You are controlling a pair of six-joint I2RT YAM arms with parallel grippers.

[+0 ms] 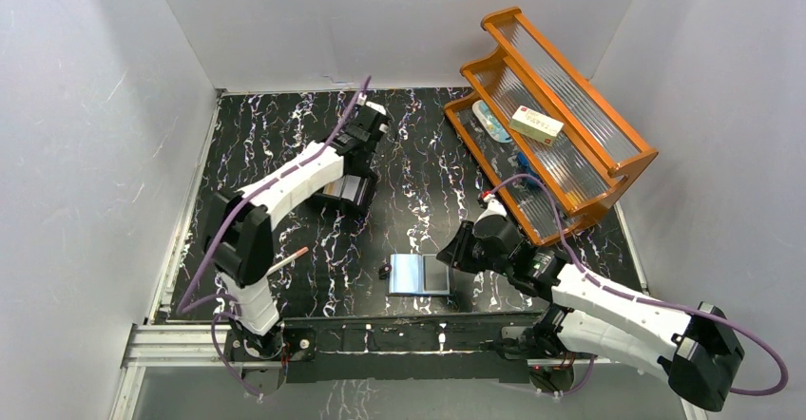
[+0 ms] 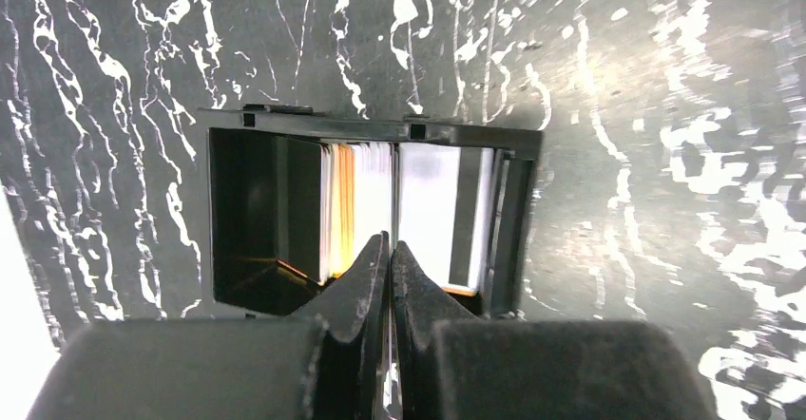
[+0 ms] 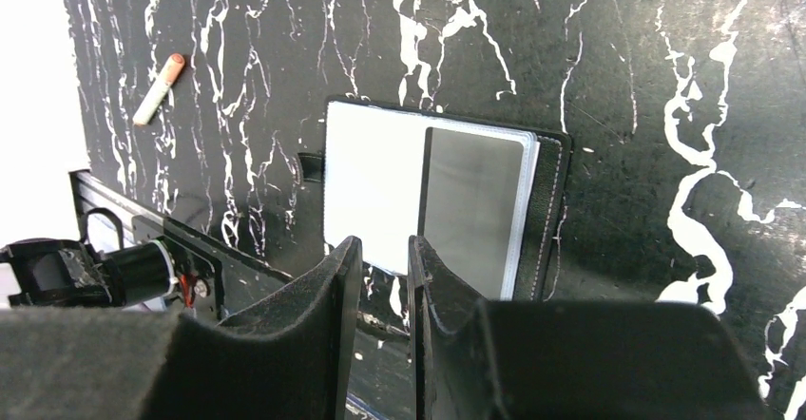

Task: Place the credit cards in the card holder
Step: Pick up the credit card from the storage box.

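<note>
The credit cards [image 2: 356, 201] stand on edge, white, orange and grey, inside a rigid black box [image 2: 518, 211] at the back left of the table [image 1: 347, 192]. My left gripper [image 2: 391, 241] is above that box, shut, with no card seen between its fingers. The card holder [image 3: 549, 201] lies open near the front edge [image 1: 418, 274], with a silver-grey card [image 3: 470, 211] in its right pocket. My right gripper [image 3: 380, 249] hovers by the holder's back right corner, open with a narrow gap and nothing between its fingers.
An orange wooden rack [image 1: 561, 125] stands at the back right with a cream-and-red carton [image 1: 535, 124] on it. A small stick with a red tip [image 1: 290, 260] lies front left. The metal rail [image 1: 380, 334] runs along the near edge.
</note>
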